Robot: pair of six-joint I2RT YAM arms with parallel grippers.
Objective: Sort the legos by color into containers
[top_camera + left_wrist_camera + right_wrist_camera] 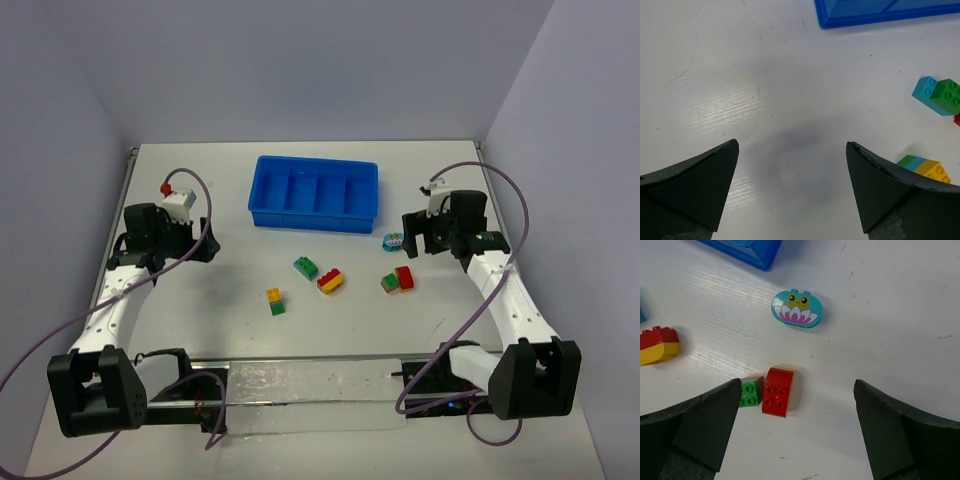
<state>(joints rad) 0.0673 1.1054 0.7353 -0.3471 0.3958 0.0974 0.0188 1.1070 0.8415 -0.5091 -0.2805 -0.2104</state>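
**Top external view: loose bricks lie in front of the blue tray**

Five lego pieces sit on the white worktop (200, 320), all outside the blue divided tray (315, 221), which stands toward the far side. Nearest the tray's right corner lies a teal oval piece printed with a frog and lotus (796, 308). Closer to the arms are a green-and-red pair (770, 391), its two bricks touching, a red-and-yellow pair (330, 281), a teal-and-green pair (940, 95) and a yellow-and-green pair (275, 301).

The right fingers (695, 420) are spread wide and grip nothing, with the green-and-red pair lying on the worktop below them. The left fingers (695, 185) are likewise spread and unloaded over bare worktop, well left of the bricks.
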